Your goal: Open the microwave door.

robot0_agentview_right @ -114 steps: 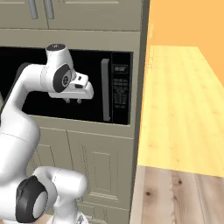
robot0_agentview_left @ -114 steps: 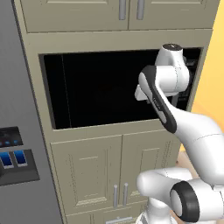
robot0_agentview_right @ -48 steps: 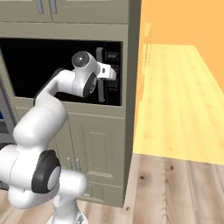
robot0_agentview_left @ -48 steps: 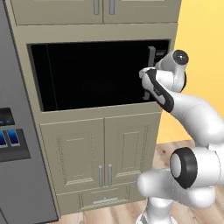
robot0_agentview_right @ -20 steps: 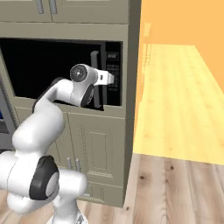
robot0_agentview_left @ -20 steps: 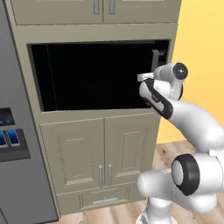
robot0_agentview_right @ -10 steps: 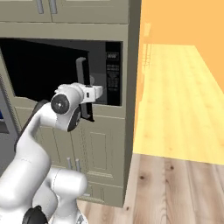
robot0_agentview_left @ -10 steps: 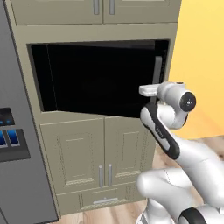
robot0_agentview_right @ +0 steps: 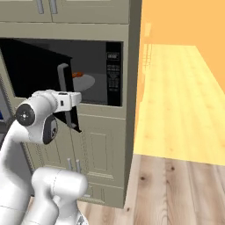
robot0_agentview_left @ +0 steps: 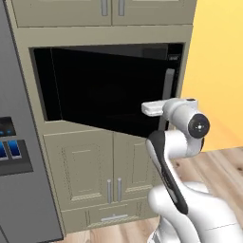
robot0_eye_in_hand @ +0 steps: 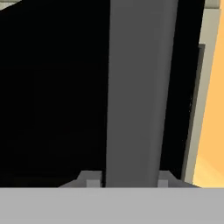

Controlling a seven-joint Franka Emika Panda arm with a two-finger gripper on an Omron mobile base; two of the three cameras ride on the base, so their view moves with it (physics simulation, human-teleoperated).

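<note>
While the tool point(robot0_eye_in_hand: 127, 181) grips the handle point(robot0_eye_in_hand: 140, 87), the microwave door point(robot0_agentview_left: 109, 90) stands ajar — clear floor rightward.

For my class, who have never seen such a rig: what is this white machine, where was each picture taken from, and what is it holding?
It is a white robot arm on a driving base in a simulated kitchen. Two pictures come from cameras behind the arm, left and right; the third looks along its claw. The claw's fingers sit on either side of the long grey bar handle of the glossy black microwave door, which stands partly open. In the right view, the grey cavity with its round turntable plate shows.
</note>
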